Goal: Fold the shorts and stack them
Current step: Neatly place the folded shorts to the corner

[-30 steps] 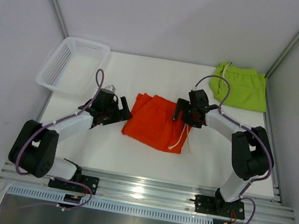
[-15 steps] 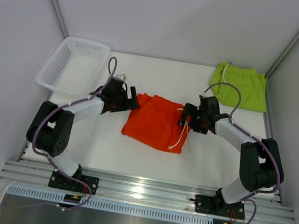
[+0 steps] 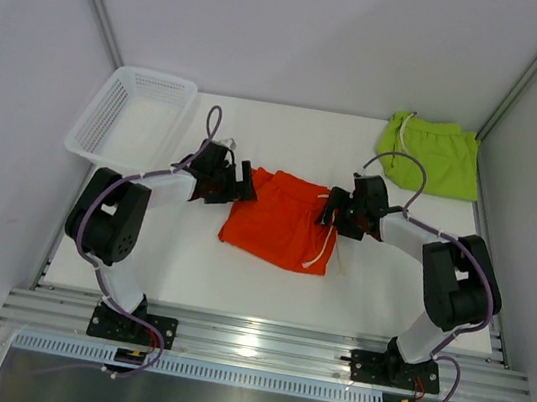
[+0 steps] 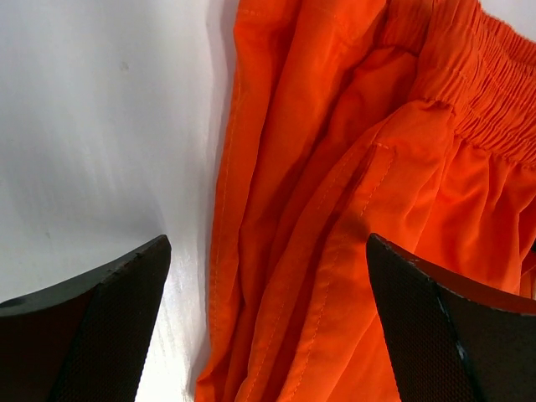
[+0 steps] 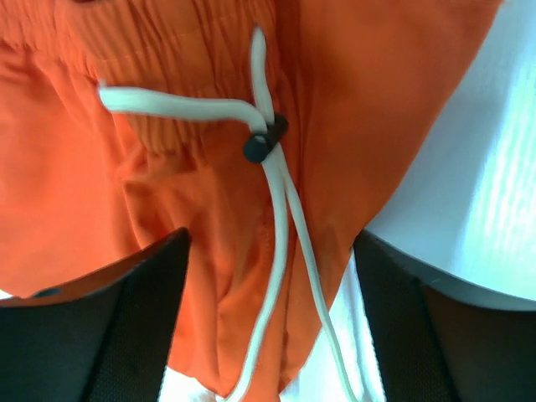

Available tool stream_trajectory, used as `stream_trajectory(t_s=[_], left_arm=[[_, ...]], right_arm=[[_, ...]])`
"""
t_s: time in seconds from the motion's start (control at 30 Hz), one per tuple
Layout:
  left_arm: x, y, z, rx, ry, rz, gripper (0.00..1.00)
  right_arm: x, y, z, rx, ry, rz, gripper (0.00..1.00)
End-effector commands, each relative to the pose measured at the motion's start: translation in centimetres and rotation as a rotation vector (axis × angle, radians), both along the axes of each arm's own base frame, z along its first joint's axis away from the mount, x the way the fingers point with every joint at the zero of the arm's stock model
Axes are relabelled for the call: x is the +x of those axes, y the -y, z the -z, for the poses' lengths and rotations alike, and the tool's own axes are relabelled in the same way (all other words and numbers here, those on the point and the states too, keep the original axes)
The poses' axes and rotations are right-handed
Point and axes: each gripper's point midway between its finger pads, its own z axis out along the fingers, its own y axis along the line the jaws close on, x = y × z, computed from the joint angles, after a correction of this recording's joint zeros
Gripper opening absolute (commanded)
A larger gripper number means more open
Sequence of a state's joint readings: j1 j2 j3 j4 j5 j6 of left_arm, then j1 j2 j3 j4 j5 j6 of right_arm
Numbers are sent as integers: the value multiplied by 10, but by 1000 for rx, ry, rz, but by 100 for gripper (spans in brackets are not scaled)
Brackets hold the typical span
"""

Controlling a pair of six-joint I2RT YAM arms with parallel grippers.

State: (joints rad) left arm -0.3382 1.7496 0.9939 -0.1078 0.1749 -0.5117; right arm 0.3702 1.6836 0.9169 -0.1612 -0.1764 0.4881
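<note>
Orange fabric fills both wrist views. It belongs to the orange shorts (image 3: 280,223), which lie crumpled near the middle of the white bench (image 3: 189,260). In the pictures we can read no lettering on either garment.

At the left edge of the orange pair sits the left hand (image 3: 246,183), low over the bench with its fingers (image 4: 100,335) wide apart. In its wrist view the hemmed side edge of the shorts runs up between them, with bare bench beside one finger and fabric by the other. The gathered elastic waistband (image 4: 469,92) shows at the upper right of that view.

At the right edge of the same pair, by the waist, sits the right hand (image 3: 333,211). Its fingers are also apart and clamp nothing that we can see. Between them lie a fold of orange cloth and the white drawstring (image 5: 276,209), which passes through a small dark toggle (image 5: 257,147).

The lime green shorts (image 3: 437,155) lie by themselves at the far right corner of the bench, well apart from both hands.

We count two pairs of shorts, one orange and one green, and two hands. We also count one white mesh basket (image 3: 109,117), which stands at the far left corner.
</note>
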Motion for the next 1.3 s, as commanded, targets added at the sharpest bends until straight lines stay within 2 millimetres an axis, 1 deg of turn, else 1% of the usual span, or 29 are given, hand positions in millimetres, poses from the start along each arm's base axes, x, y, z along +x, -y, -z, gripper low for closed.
stream_trajectory(t_s=[0.0,0.03,0.1,0.13,0.2,0.23,0.4,0.43,0.53,0.6,0.67,0.7,0.73,0.77,0.8,0.9,0.97,1.07,1.1,1.13,1.17,1.2,1.23,1.27], left_arm=[[0,12,1,-46,31,64,98],[0,13,1,-48,27,67,98],[-1,17,4,-64,21,80,98],[-1,19,3,-74,22,85,97],[-3,23,1,-102,28,98,96],[-1,24,0,-109,40,97,96],[-3,25,3,-115,38,106,89],[-2,24,5,-111,34,104,83],[-4,21,12,-89,11,96,74],[-4,16,17,-63,2,74,73],[-4,13,19,-48,4,65,68],[-4,12,19,-43,6,60,61],[-5,12,20,-42,5,60,57],[-5,13,20,-45,5,61,54],[-4,13,19,-45,10,62,46],[-4,18,18,-41,22,68,36],[-4,26,17,-38,39,80,33],[-7,37,16,-34,63,86,31],[-7,40,14,-37,74,88,28],[-8,43,13,-41,89,91,26],[-8,45,11,-44,96,87,23],[-10,45,11,-51,99,83,16],[-9,45,9,-54,110,80,11],[-9,44,8,-56,112,75,6]], right_arm=[[-8,-5,17,17,-30,-8,77],[-9,-5,20,17,-34,-5,74],[-9,-6,21,19,-33,-10,70],[-9,-7,21,21,-35,-12,64],[-9,-7,21,20,-33,-16,63],[-9,-8,21,22,-32,-18,59],[-7,-9,23,24,-34,-20,51],[-7,-10,22,27,-32,-24,50],[-6,-11,22,32,-33,-25,47],[-6,-12,22,31,-31,-26,44],[-6,-12,22,31,-29,-27,43],[-6,-12,22,30,-31,-25,40],[-5,-13,22,29,-27,-26,38],[-4,-13,21,29,-24,-22,38],[-4,-12,21,22,-23,-18,36],[-2,-14,18,14,-10,-16,33],[-1,-17,17,8,-3,-25,32],[0,-21,15,-9,5,-35,25],[1,-21,15,-12,6,-33,23],[1,-21,15,-16,6,-34,18],[3,-21,13,-19,11,-32,10],[4,-20,13,-22,11,-31,6],[4,-19,13,-31,9,-30,0],[6,-19,11,-39,17,-26,0]])
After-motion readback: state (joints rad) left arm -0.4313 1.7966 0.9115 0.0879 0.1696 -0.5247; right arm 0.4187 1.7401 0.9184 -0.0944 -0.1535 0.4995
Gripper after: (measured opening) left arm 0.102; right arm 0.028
